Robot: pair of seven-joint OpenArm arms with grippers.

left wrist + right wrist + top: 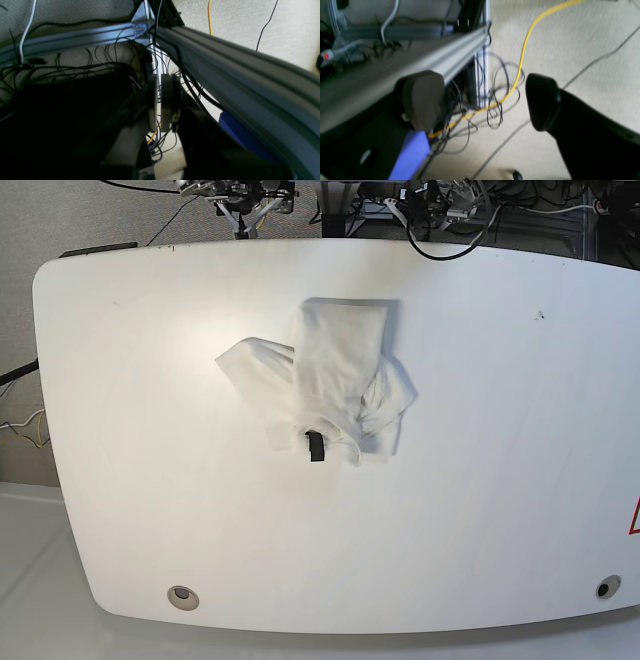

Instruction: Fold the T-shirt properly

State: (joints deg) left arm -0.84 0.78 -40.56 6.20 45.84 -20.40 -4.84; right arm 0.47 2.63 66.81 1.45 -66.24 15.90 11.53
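Note:
The white T-shirt (330,375) lies crumpled and partly folded near the middle of the white table (500,480) in the base view, with its small black tag (313,446) at the near edge. No print shows on it. Both grippers are at the top edge of the base view, beyond the table. In the left wrist view my left gripper (159,103) is shut on nothing, its pads together, hanging off the table beside the frame. In the right wrist view my right gripper (482,100) is open and empty above the floor. The shirt shows in neither wrist view.
Aluminium frame rails (237,80) (407,67), tangled black cables (75,67) and a yellow cable (520,65) lie over beige carpet below the wrists. The table has round holes at its front corners (182,597) (601,588).

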